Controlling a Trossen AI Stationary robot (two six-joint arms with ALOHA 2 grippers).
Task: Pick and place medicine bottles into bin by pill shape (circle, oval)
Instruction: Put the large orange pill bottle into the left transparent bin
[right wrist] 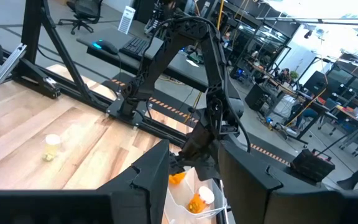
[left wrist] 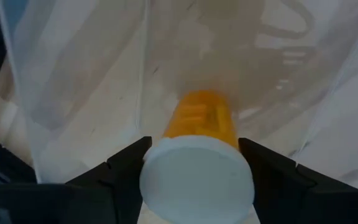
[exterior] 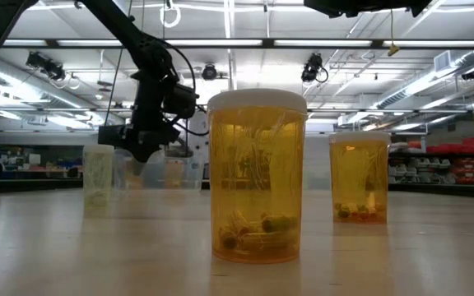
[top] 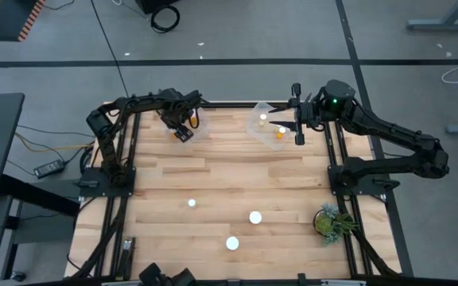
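Observation:
My left gripper [top: 183, 129] points down into a clear bin [top: 191, 127] at the table's far left, part open around an amber medicine bottle [left wrist: 199, 118] with a white cap. My right gripper [top: 296, 119] hovers level and open, with nothing between its fingers, beside a second clear bin [top: 267, 125] at the far edge just right of centre, which holds two bottles [top: 280, 132]. Three more bottles stand upright on their bases nearer the front: a large one [exterior: 257, 177], one [exterior: 359, 177] to its right, and a pale one [exterior: 99, 174]. My left gripper has the bottle between its two fingers at the cap end [left wrist: 197, 177], one finger [left wrist: 129, 163] on each side. The fingers come from above, pointing down. The bottle sits cap up, its amber body reaching down inside the bin, resting on the bin's floor.
A small green plant [top: 330, 222] stands at the table's right edge near the front. The wooden table [top: 213, 179] has bare room in the middle between the bins and the three standing bottles. Black frame rails [top: 122, 159] run along both sides.

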